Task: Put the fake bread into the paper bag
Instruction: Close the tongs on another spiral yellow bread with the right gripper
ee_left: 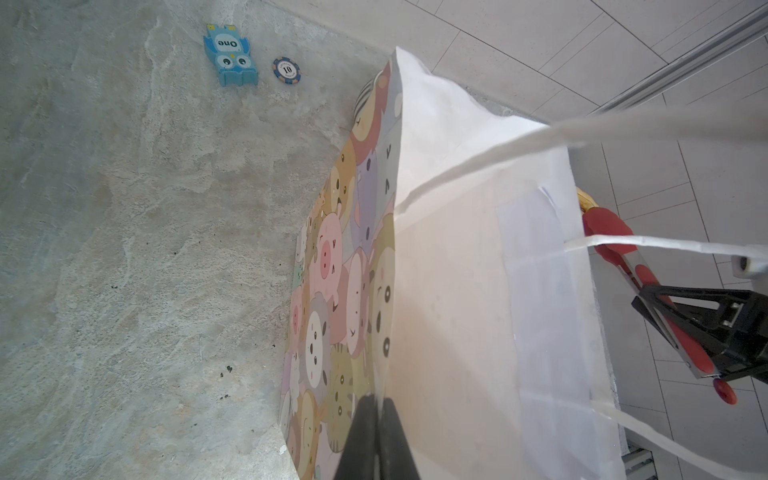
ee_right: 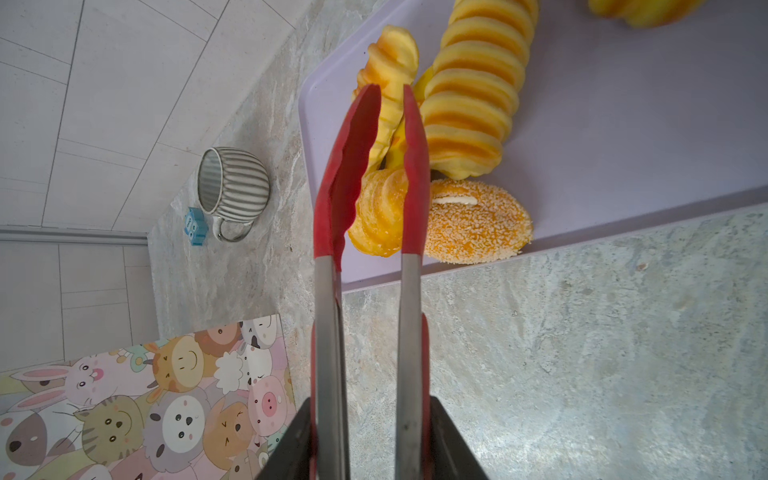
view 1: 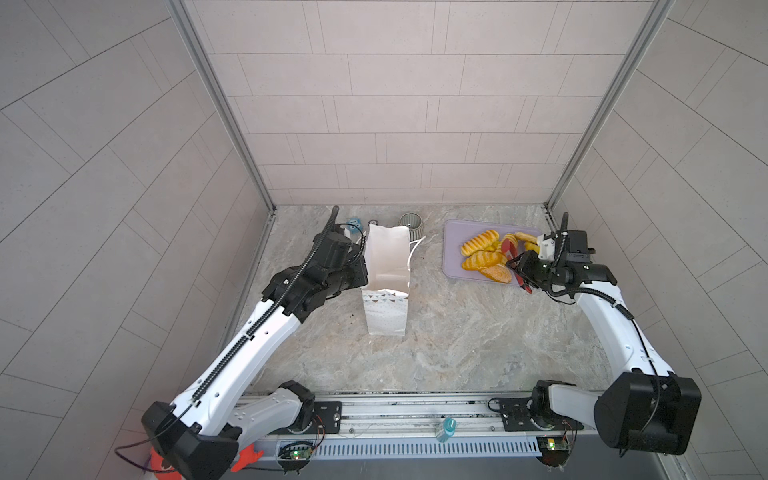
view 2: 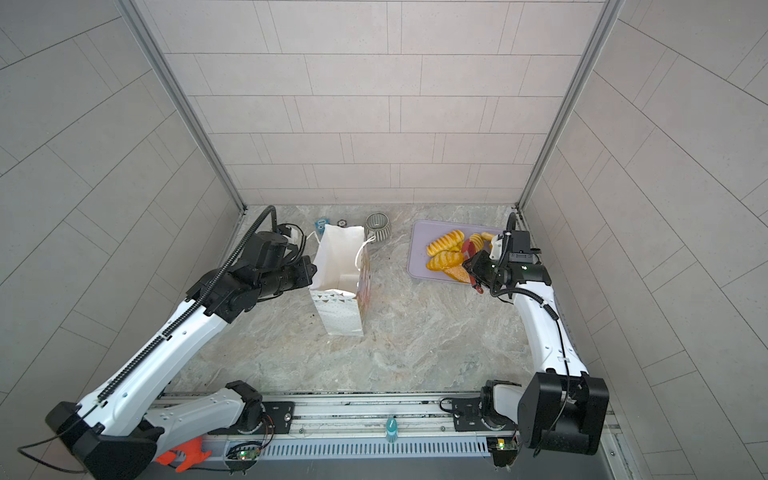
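The paper bag [view 1: 388, 266] [view 2: 338, 262] stands upright with its mouth open, left of centre. My left gripper [ee_left: 377, 405] [view 1: 360, 268] is shut on the bag's left wall at the rim. Several pieces of fake bread [view 1: 482, 249] lie on the lilac tray [view 1: 453, 232]: braided loaves [ee_right: 473, 104], a sesame bun [ee_right: 478, 226] and a small ridged piece [ee_right: 380, 216]. My right gripper [ee_right: 370, 424] [view 1: 518, 266] is shut on the red-tipped tongs [ee_right: 409, 291]. Their tips sit either side of the ridged piece. Whether they pinch it I cannot tell.
A striped grey mug [view 1: 411, 224] stands behind the bag, and a blue owl block [ee_left: 230, 54] and a poker chip [ee_left: 286, 71] lie near the back wall. The tray sits at the back right by the side wall. A blue object [view 1: 445, 429] rests on the front rail.
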